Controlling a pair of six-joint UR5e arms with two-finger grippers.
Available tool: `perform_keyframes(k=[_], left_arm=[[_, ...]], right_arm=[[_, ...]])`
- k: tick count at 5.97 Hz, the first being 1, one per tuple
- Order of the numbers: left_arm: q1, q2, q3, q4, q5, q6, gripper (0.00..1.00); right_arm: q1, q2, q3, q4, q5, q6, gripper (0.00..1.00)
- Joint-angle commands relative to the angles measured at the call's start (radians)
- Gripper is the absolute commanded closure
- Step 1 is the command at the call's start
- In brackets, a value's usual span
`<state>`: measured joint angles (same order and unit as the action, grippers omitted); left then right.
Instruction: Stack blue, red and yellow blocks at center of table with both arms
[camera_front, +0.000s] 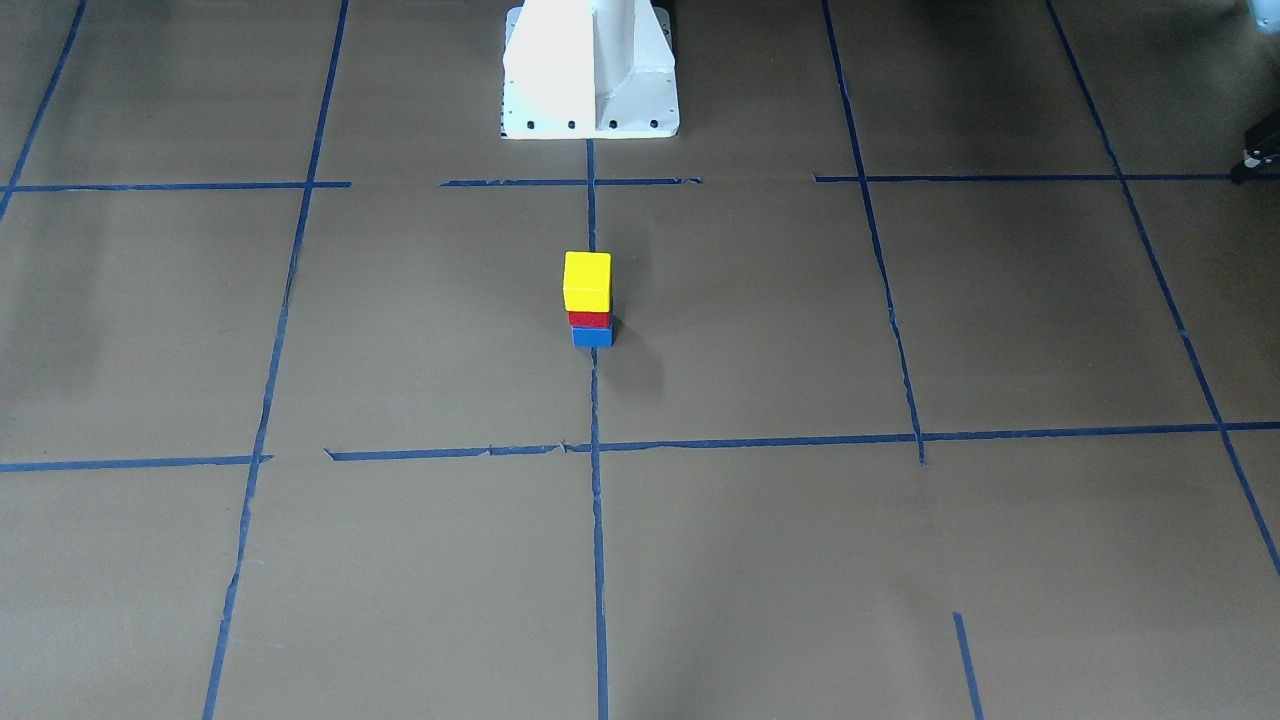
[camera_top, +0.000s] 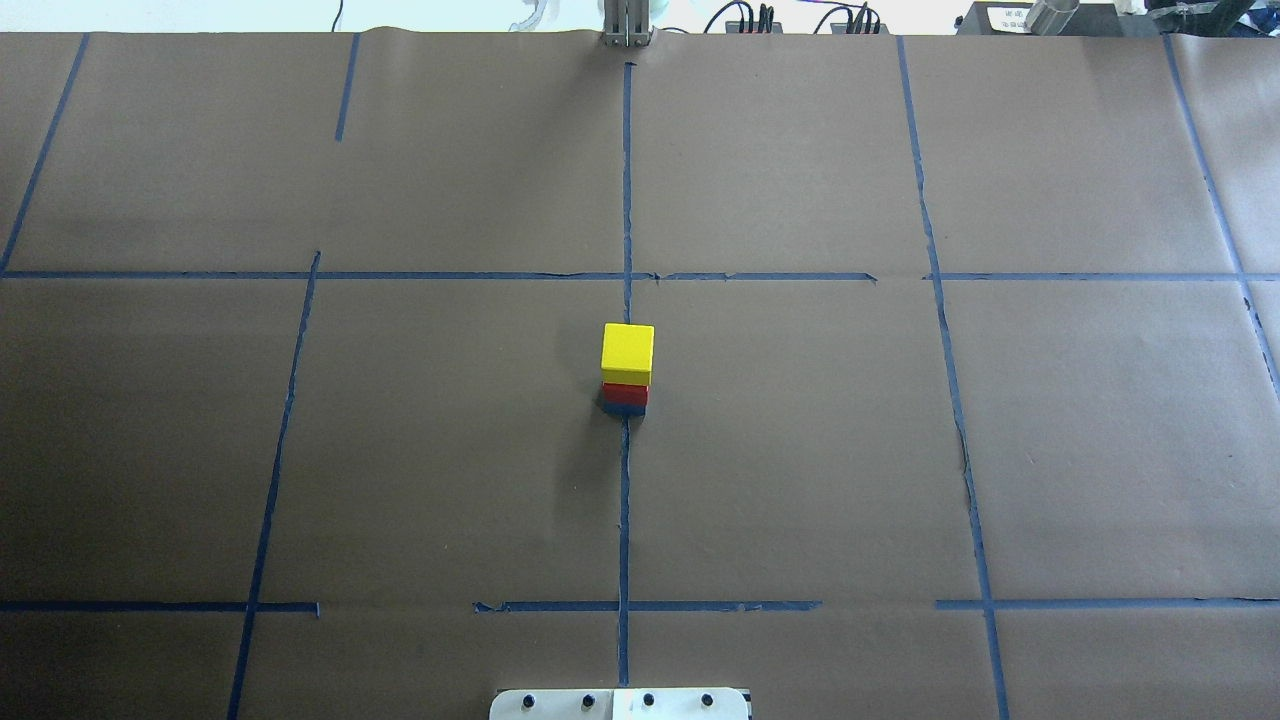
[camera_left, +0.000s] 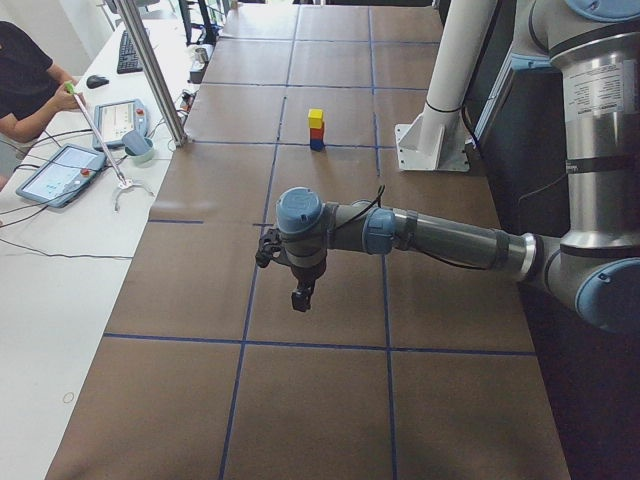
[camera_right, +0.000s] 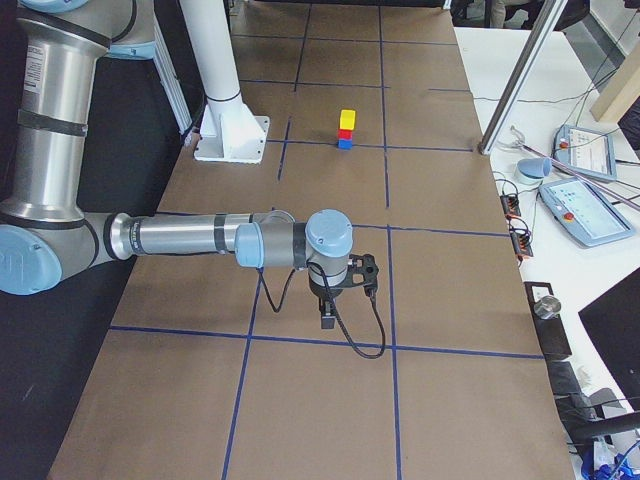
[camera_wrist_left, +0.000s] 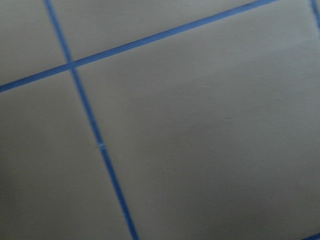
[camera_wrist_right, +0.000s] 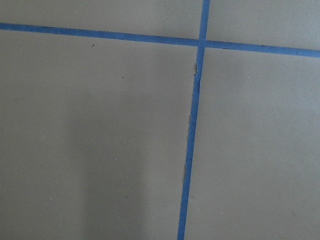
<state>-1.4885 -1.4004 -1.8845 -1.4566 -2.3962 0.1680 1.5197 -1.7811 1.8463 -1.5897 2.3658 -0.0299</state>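
Far from left hand (camera_left: 299, 298) and right hand (camera_right: 327, 319), blocks (camera_front: 588, 297)

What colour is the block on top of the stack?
Yellow. The top block shows best in the exterior front-facing view.

Three smooth, glossy cubes, the yellow block (camera_front: 587, 280), the red block (camera_front: 589, 319) and the blue block (camera_front: 592, 337), catch the light on a table (camera_front: 400, 330) covered in matt brown paper, faintly creased. Its thin blue tape (camera_front: 597, 520) looks ragged and torn in places. The left arm (camera_left: 450, 238) and right arm (camera_right: 180, 237) show satin grey metal tubes with smooth pale-blue caps. The white pedestal (camera_front: 590, 70) has a slight sheen.
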Motion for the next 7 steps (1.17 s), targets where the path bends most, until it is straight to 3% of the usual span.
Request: perform_keyframes(k=[1, 7], left_arm=[[-0.026, -0.006, 0.058, -0.004, -0.003, -0.025, 0.00], [-0.029, -0.005, 0.082, -0.002, -0.001, -0.091, 0.00]], right_arm=[[0.004, 0.052, -0.072, 0.000, 0.010, -0.013, 0.00], [-0.006, 0.071, -0.090, 0.008, -0.043, -0.056, 0.00]])
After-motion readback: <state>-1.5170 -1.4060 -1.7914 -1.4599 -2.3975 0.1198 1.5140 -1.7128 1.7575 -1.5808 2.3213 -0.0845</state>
